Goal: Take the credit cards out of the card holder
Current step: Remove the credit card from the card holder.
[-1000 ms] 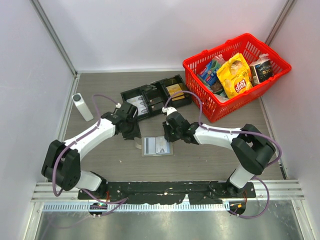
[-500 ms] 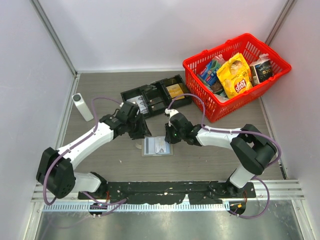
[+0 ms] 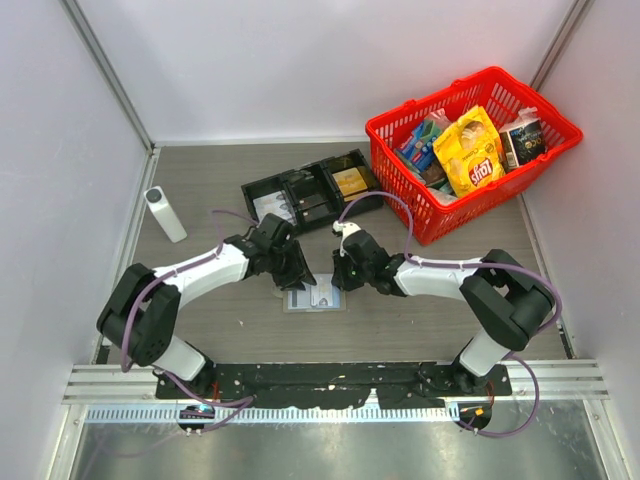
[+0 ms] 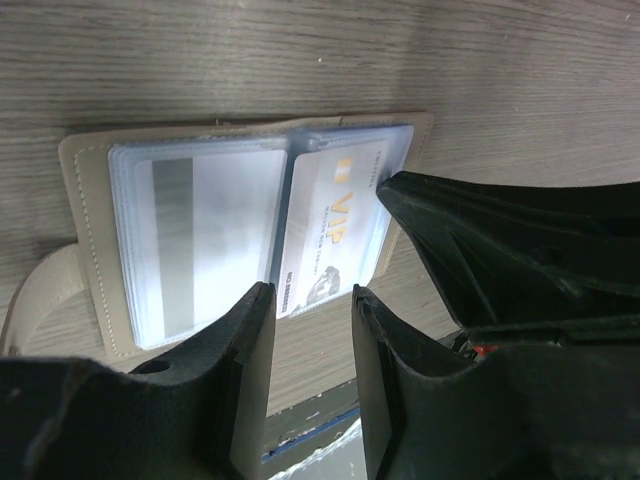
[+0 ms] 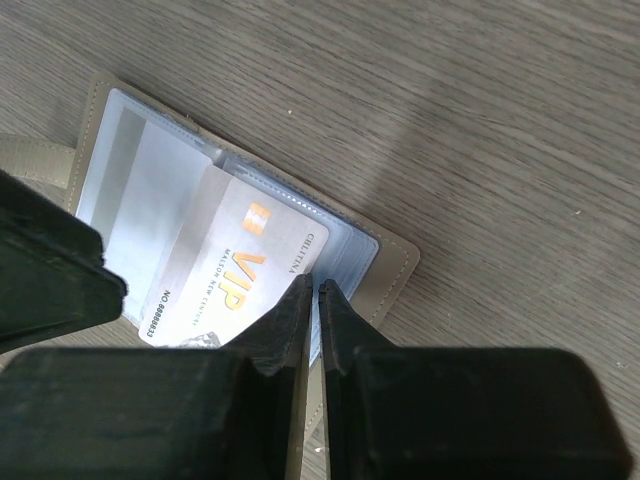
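Open beige stitched card holder (image 3: 314,293) lies toward the grey wooden table's (image 3: 200,180) near edge. The right gripper (image 5: 312,288), nearly closed, pinches a whitish glossy VIP card (image 5: 235,270). The left gripper (image 4: 312,295) hovers half-spread, empty.

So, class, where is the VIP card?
The VIP card sits in the open card holder's right half, near the centre of the top view, with the right gripper's jaws on its edge.

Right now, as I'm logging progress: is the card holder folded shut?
No, the card holder lies spread open on the table, its clear sleeves and a VIP card facing up.
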Tool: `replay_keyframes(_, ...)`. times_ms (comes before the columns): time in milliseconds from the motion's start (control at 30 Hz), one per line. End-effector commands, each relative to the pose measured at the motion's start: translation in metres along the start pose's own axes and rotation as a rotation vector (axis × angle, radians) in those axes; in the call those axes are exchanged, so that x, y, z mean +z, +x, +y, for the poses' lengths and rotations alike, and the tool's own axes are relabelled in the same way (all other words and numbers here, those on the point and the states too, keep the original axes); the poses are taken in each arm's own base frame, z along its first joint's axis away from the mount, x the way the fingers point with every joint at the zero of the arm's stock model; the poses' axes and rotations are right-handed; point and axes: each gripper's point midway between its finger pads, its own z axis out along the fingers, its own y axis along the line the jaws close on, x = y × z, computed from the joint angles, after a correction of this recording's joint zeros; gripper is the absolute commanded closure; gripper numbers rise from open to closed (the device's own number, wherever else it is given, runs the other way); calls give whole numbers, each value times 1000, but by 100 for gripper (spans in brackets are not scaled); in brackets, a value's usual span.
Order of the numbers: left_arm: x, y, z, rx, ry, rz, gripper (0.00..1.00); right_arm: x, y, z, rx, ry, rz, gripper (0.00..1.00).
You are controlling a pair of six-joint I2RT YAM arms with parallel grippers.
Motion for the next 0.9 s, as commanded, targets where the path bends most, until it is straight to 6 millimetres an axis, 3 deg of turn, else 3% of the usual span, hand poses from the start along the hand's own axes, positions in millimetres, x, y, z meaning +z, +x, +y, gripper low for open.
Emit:
replay_keyframes(0,11,-2,-12,15,58,5,61,-3,12,-7,5,21,30,88)
replay_keyframes(167,23,0,5,31,3,15,63,-4,11,-7,2,16,25,88)
replay_keyframes(567,42,11,10,36,80,42,63,-6,10,-9,0,16,20,88)
replay_keyframes(867,43,12,13,7,123,33,72,-7,8,-9,0,13,15,88)
